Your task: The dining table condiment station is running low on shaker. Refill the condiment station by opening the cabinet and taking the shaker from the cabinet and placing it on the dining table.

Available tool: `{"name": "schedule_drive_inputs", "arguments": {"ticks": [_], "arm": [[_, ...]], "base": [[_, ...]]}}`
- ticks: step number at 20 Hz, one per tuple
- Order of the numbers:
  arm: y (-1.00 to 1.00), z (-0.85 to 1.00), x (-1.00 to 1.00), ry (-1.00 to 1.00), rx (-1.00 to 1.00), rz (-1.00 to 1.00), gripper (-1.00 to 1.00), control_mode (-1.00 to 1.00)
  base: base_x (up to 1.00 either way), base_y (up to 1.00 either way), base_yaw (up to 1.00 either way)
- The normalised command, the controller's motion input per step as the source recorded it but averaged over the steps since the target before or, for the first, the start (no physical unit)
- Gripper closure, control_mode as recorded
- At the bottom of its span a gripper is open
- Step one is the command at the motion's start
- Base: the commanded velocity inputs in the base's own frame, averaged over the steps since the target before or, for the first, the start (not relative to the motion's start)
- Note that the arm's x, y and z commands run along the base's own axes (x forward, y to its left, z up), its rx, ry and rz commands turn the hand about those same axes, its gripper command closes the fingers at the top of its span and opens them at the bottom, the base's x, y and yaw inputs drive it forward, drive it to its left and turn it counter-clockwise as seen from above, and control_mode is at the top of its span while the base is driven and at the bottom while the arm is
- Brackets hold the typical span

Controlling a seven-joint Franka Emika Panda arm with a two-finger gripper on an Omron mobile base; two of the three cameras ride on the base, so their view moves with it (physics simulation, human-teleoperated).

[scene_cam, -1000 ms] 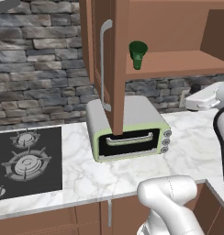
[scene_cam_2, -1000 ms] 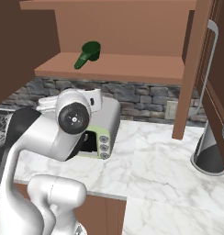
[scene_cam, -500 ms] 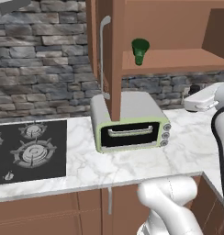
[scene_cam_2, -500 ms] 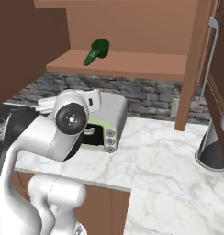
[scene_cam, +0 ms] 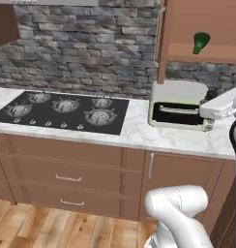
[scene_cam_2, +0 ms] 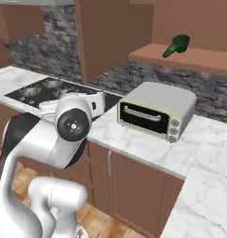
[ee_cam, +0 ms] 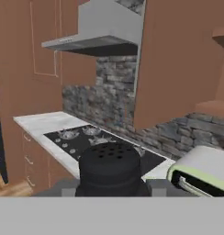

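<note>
The small black shaker (ee_cam: 110,167), a rounded cylinder with a ring of holes in its top, sits at the bottom middle of the hand view, right up against the camera. The gripper (ee_cam: 109,186) has its two dark fingers closed on the shaker's sides, one grey tip (ee_cam: 68,188) showing at its left and one at its right, so the shaker is held in the air above the kitchen counter rather than standing on any surface.

Behind it in the hand view lies the black gas hob (ee_cam: 86,140) set into the white, grey-veined marble counter (ee_cam: 38,123), with a silver extractor hood (ee_cam: 93,39) above and a grey stone wall behind. To the right stands a pale green toaster oven (ee_cam: 203,172) with a dark glass door.

In the left base view the reddish-brown wooden wall cabinet (scene_cam: 187,29) stands open at the upper right, its door edge-on to the camera, and a green funnel-shaped cup (scene_cam: 201,42) lies on its shelf. The toaster oven sits directly below that shelf, and the white hand of the arm (scene_cam: 219,107) reaches in at the right edge, just beside the oven. Brown base cabinets with drawers (scene_cam: 66,177) run beneath the counter.

In the right base view the green cup lies tilted on the open shelf, above the oven.
</note>
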Motion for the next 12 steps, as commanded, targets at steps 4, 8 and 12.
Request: {"name": "schedule_drive_inputs", "arguments": {"ticks": [4, 8, 12], "arm": [[0.00, 0.00, 0.00, 0.00, 0.00, 0.00, 1.00, 1.00], [0.00, 0.00, 0.00, 0.00, 0.00, 0.00, 1.00, 1.00], [0.00, 0.00, 0.00, 0.00, 0.00, 0.00, 1.00, 1.00]], "base": [[-0.01, 0.65, 0.78], [0.00, 0.51, 0.83], [0.04, 0.38, 0.80]]}}
